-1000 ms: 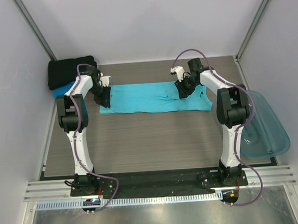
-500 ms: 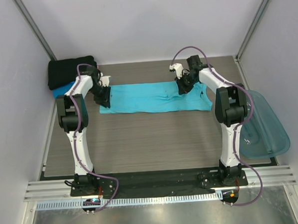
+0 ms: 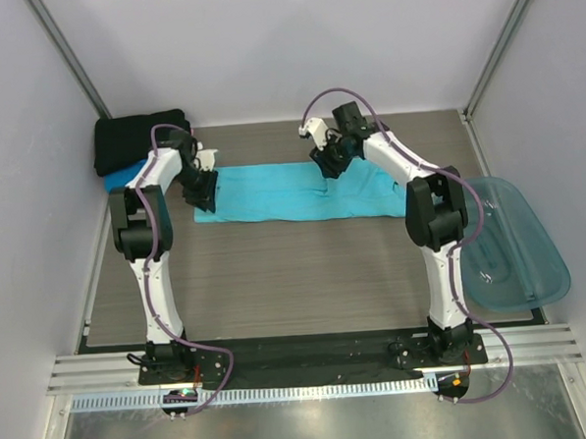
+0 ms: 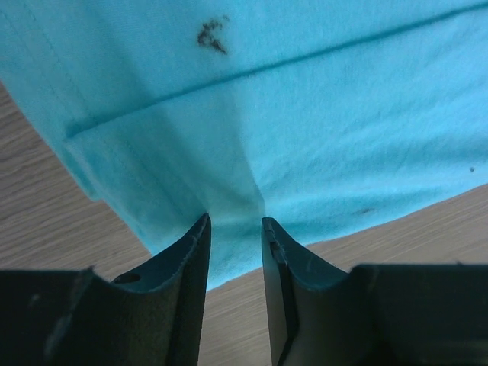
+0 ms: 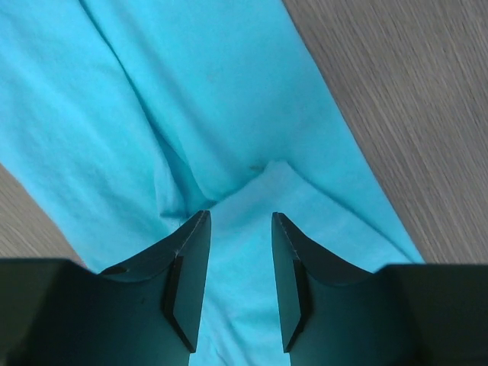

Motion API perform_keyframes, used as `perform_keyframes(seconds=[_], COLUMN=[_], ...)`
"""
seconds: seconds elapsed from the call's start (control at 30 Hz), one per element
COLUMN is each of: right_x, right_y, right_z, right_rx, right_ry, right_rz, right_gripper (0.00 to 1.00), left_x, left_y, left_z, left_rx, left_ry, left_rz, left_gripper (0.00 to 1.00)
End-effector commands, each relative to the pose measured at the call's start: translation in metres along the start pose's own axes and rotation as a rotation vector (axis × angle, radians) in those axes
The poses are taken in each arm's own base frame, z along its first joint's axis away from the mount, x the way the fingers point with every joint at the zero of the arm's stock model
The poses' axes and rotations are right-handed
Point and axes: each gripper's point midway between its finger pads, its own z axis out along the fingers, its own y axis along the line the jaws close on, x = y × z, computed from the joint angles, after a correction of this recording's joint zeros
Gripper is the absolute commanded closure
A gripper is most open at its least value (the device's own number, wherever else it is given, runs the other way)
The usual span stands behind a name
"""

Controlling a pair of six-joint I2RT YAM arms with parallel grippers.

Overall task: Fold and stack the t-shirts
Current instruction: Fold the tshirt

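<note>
On the far half of the table (image 3: 276, 279), from above, we noted the turquoise t-shirt (image 3: 282, 193) lying flat as a long band, folded lengthwise. A folded black t-shirt (image 3: 139, 137) sat in the far-left corner, a blue t-shirt (image 3: 122, 175) peeking out beneath it. The left gripper (image 3: 205, 190) was at the band's left end, the right gripper (image 3: 327, 161) at its far edge near the middle.

Left wrist: jaws apart at the shirt's edge, cloth tenting up to them. Plain matte knit, a few dark specks.

Right wrist: jaws apart, a raised fold between them. Whether they pinched it, we could not tell.

We judged the cloth light and limp, apt to sag and slide. It is best taken at hems and corners, both ends together.
</note>
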Motion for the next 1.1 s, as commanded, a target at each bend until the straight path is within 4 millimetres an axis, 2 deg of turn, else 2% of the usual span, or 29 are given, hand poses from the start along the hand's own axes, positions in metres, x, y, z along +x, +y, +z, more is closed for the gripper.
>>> perform_keyframes(seconds=[0.0,0.1,0.13,0.17,0.23,0.3,0.5,0.67,0.9,1.07], right_x=[-0.028,-0.025,-0.021,-0.018,-0.005,-0.001,0.005,0.005,0.016,0.022], right_y=[-0.020,-0.015,-0.011,-0.008,-0.001,0.000,0.006,0.004,0.007,0.011], right_z=[-0.070,-0.087,-0.095,-0.096,-0.097,-0.100,-0.096,-0.099,-0.101,-0.102], right_rx=[0.148,0.167,0.174,0.173,0.165,0.169,0.151,0.163,0.169,0.167], right_ry=[-0.070,-0.071,-0.066,-0.060,-0.032,-0.022,-0.014,-0.009,0.019,0.031], right_rz=[-0.047,-0.046,-0.042,-0.045,-0.055,-0.055,-0.033,-0.041,-0.054,-0.057], right_gripper=[0.56,0.55,0.55,0.55,0.55,0.55,0.55,0.55,0.55,0.55], left_x=[-0.017,-0.004,0.002,0.019,0.032,0.041,0.044,0.034,0.027,0.030], left_y=[0.007,0.002,0.001,-0.004,-0.002,0.007,0.016,0.020,0.011,0.014], left_z=[-0.052,-0.064,-0.067,-0.069,-0.068,-0.064,-0.055,-0.042,-0.023,-0.009], left_rx=[-0.081,-0.051,-0.026,0.012,0.020,-0.001,0.001,-0.006,-0.001,-0.021], left_ry=[-0.106,-0.069,-0.041,0.022,0.092,0.147,0.196,0.194,0.191,0.227], left_rz=[0.238,0.393,0.502,0.527,0.600,0.651,0.684,0.677,0.675,0.664], left_gripper=[0.62,0.56,0.52,0.51,0.52,0.56,0.56,0.56,0.56,0.56])
